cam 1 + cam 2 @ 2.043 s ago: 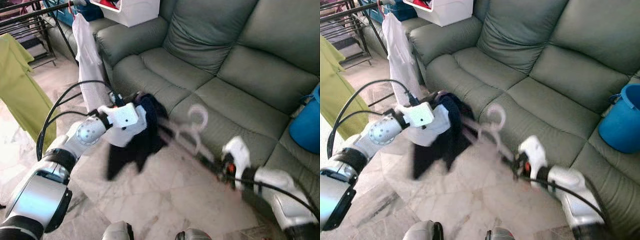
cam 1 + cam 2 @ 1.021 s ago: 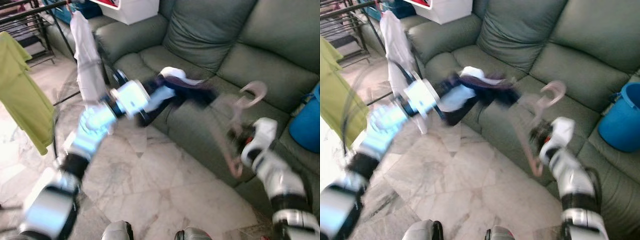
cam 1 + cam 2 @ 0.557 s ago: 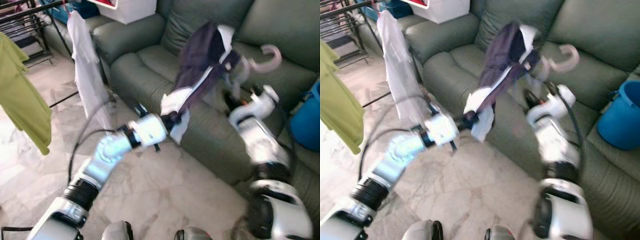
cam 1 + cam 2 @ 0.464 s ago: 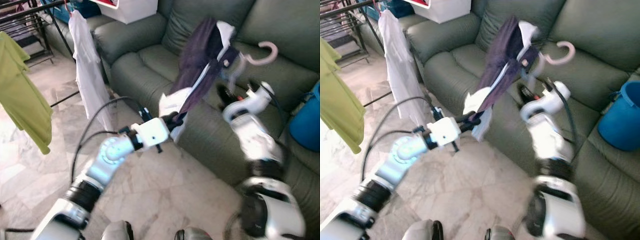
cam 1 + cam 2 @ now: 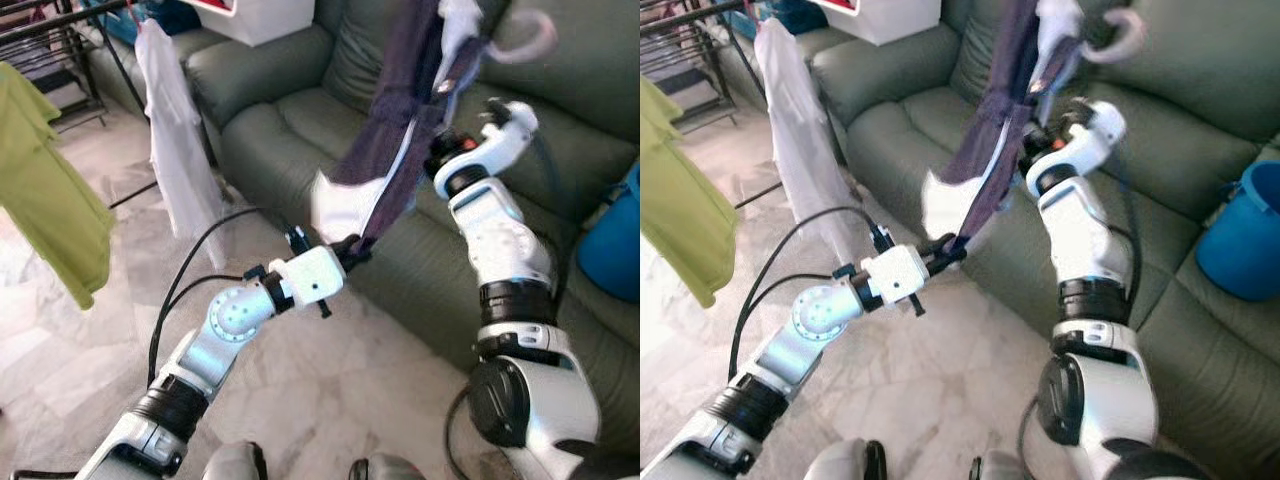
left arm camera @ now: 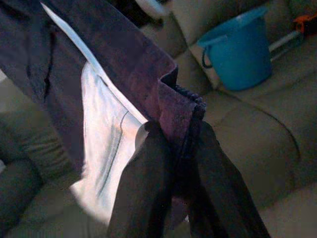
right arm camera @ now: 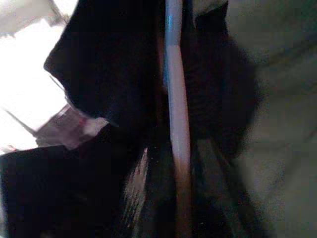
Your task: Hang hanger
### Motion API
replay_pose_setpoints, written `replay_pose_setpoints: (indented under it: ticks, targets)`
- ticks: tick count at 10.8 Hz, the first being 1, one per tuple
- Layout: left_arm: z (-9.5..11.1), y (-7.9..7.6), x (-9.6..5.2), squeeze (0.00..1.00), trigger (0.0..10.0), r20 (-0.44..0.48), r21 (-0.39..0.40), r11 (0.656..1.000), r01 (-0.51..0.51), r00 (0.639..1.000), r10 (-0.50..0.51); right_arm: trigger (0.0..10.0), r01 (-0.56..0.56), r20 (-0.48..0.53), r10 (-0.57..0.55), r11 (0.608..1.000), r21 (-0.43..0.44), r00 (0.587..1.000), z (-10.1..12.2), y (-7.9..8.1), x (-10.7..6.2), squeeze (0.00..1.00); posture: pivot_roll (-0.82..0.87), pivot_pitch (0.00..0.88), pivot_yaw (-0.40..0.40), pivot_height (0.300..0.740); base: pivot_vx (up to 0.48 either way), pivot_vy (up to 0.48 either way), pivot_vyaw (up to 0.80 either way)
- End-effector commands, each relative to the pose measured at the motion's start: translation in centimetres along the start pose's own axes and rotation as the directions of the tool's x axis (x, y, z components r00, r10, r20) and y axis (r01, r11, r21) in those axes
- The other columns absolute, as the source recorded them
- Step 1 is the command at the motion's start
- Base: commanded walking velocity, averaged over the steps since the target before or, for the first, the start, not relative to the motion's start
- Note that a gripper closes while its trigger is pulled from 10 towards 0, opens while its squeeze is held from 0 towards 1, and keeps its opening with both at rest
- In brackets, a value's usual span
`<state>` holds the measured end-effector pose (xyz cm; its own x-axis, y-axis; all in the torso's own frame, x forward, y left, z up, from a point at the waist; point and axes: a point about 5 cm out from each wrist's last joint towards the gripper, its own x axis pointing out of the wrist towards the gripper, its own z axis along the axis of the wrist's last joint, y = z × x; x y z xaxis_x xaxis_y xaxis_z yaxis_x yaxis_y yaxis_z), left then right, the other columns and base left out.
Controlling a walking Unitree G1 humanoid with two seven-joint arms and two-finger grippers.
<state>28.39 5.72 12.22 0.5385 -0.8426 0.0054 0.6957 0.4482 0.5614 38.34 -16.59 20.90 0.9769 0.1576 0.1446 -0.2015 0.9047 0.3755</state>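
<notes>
Hanger held high in right hand, dark garment trailing to 7 o'clock where left hand pinches its hem; rack far off at 10 o'clock.

The pink hanger is blurred, and its body is hidden inside the dark garment, whose top is cut off by the upper edge. The right gripper's fingers are too dark to resolve (wrist view). The blue bucket is cut off at the side edge.
</notes>
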Motion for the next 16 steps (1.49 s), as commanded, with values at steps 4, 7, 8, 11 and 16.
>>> replay_pose_setpoints:
  ticks: [4, 7, 8, 11, 16]
  targets:
    - [-2.0, -2.5, -0.6, 1.00, 10.0, -0.104, -0.068, 0.993, 0.100, 0.989, -0.107, 10.0, -0.048, 0.191, 0.130, 0.923, -0.381, 0.973, 2.6, 1.9, -1.3, 0.00, -0.07, 0.045, -0.040, 0.740, 0.000, 0.000, 0.00]
    - [-2.5, -2.5, -0.7, 1.00, 10.0, -0.130, -0.093, 0.990, 0.101, 0.985, -0.113, 10.0, -0.106, 0.128, 0.193, 0.862, -0.495, 0.973, -0.2, 2.0, -3.3, 0.00, -0.07, 0.043, -0.036, 0.740, 0.000, 0.000, 0.00]
    - [-2.8, -2.3, -1.3, 1.00, 10.0, -0.142, -0.101, 0.990, 0.096, 0.984, -0.110, 10.0, -0.108, 0.109, 0.189, 0.852, -0.512, 0.976, -0.8, 1.6, -3.8, 0.00, -0.07, 0.043, -0.035, 0.740, 0.000, 0.000, 0.00]
    - [-3.8, -0.8, -3.8, 1.00, 10.0, -0.198, -0.112, 0.994, -0.009, 0.980, -0.014, 10.0, -0.103, 0.044, 0.153, 0.823, -0.558, 0.987, -2.7, -0.4, -5.7, 0.00, -0.07, 0.050, -0.032, 0.740, 0.000, 0.000, 0.00]
    - [-5.0, 3.3, -5.5, 1.00, 10.0, -0.289, -0.036, 0.968, -0.248, 0.930, 0.227, 10.0, -0.209, -0.082, 0.201, 0.774, -0.598, 0.976, -5.3, -1.0, -7.7, 0.00, -0.07, 0.052, -0.036, 0.740, 0.000, 0.000, 0.00]
